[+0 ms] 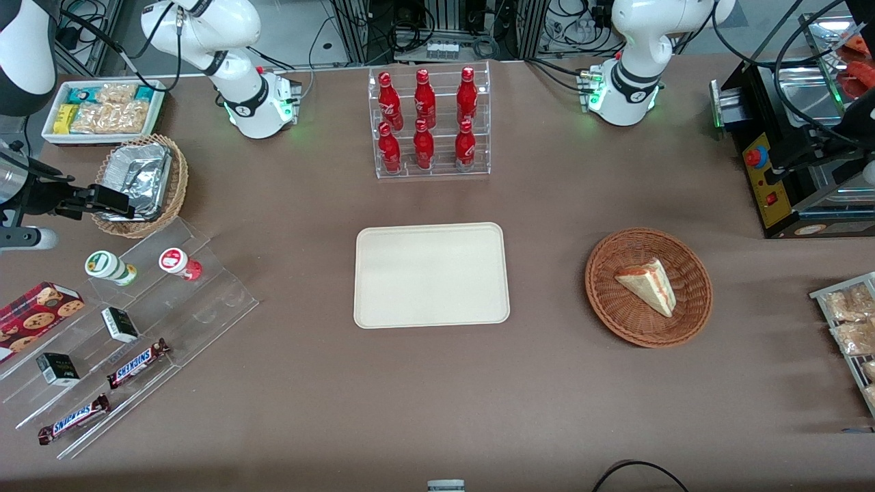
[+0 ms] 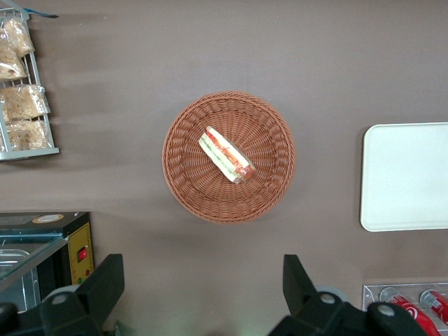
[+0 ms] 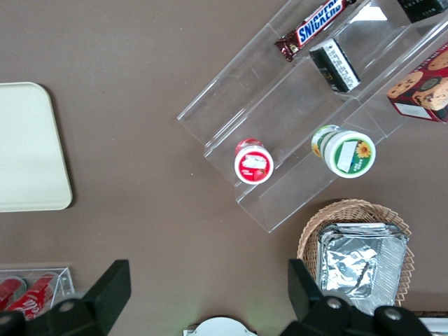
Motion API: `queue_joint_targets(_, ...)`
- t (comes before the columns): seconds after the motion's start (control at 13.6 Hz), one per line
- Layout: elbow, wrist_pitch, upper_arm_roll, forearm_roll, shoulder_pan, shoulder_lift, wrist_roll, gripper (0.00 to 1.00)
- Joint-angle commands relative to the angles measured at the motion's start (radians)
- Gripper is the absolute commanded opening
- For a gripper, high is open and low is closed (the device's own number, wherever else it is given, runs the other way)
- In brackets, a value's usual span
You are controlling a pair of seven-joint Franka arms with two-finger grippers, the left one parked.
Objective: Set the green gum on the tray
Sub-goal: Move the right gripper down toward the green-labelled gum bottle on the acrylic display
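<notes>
Front view: 1 green gum (image 1: 109, 267), 1 tray (image 1: 431, 275), gripper (image 1: 109, 200) open.

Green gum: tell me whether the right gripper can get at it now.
Probably yes. The gripper hangs open above the table, and the green gum stands uncovered on the clear stepped rack, with the red gum apart beside it.

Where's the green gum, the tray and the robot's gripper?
green gum (image 1: 102, 264), front view, on its white lid.
tray (image 1: 431, 274), front view, on its bare flat middle.
gripper (image 3: 206, 294), right wrist view, open, above the table, midway between fingertips.
</notes>
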Motion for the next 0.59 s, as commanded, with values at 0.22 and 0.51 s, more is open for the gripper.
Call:
queue_joint_targets(0.22,-0.002,0.012,-0.008,-0.034,0.004,0.017,0.01,1.0)
queue_joint_targets(0.51,-0.098,0.128,-0.017,-0.032,-0.027,0.008,-0.12,1.0)
